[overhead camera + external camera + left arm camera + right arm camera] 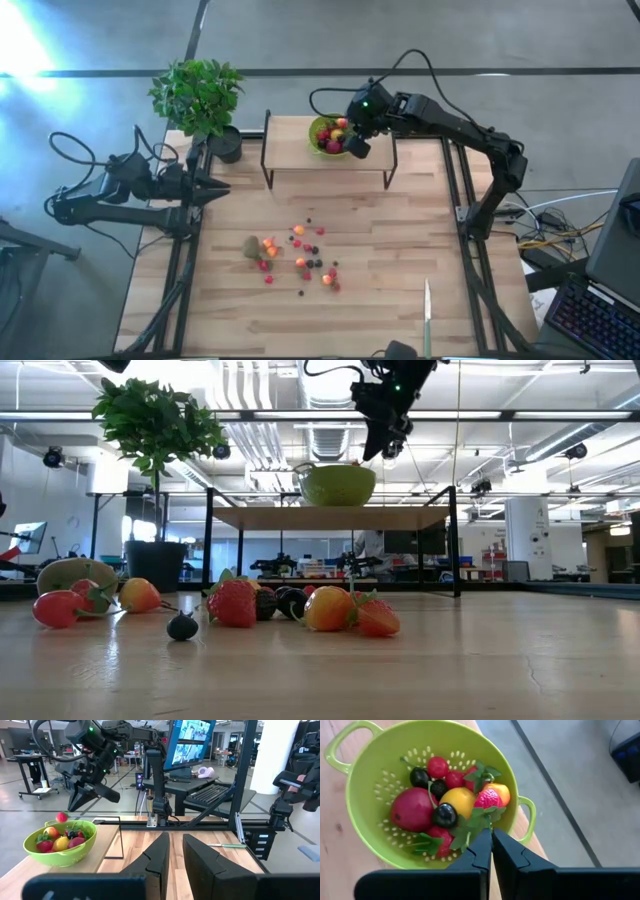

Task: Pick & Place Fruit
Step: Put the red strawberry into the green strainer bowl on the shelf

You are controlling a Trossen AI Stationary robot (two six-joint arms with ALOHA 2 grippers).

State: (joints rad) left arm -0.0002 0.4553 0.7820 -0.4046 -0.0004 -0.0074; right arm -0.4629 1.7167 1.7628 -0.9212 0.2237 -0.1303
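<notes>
Done: several fruits lie in the green bowl (pixel 328 135) on the shelf (pixel 290 150), table's 12 o'clock.
Left: scattered fruit (pixel 300 255) and kiwi (pixel 252 246) at table centre.
Right gripper (pixel 358 145): over the bowl, jaws pressed together, holding a strawberry by its stem.
Left gripper (pixel 222 192): waiting at 9 o'clock, jaws nearly together, empty.

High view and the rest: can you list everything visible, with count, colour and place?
Colander: one, lime green, on the small raised shelf, holding mixed fruit.
Loose fruit: many, red, orange, dark, scattered mid-table.
Kiwi: one, brown, at the scatter's left edge.
Knife: one, green handle, near front edge.
Potted plant: one, green, back left corner.
Left gripper: fingers slightly open, waiting at left edge.
Right gripper: fingers shut, above the colander.
</notes>
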